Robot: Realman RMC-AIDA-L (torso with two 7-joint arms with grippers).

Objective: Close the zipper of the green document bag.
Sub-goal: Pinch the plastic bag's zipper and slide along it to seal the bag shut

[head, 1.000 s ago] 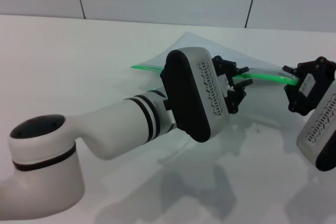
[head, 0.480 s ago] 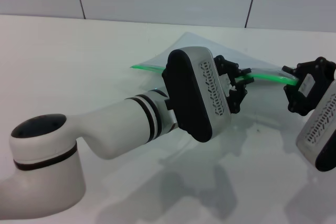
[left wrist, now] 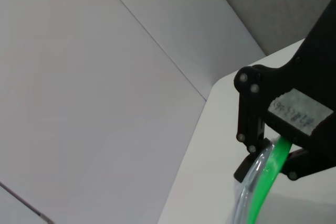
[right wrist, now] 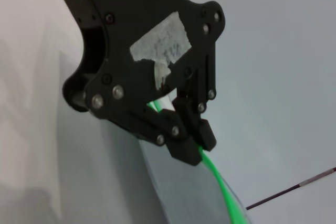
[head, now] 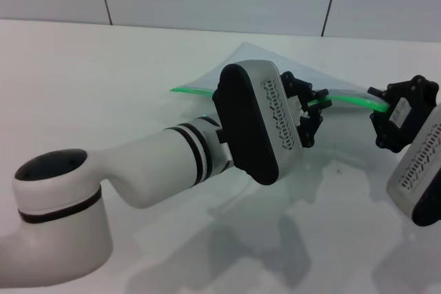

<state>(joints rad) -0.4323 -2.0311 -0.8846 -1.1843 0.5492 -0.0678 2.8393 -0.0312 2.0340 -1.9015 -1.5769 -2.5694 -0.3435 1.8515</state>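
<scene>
Green document bag lies on the white table, centre-far, its near edge lifted off the surface. The zipper runs left to right along that raised edge. Left gripper clenched on the zipper mid-length. Right gripper clamped on the zipper's right end. Slider not discernible.
</scene>
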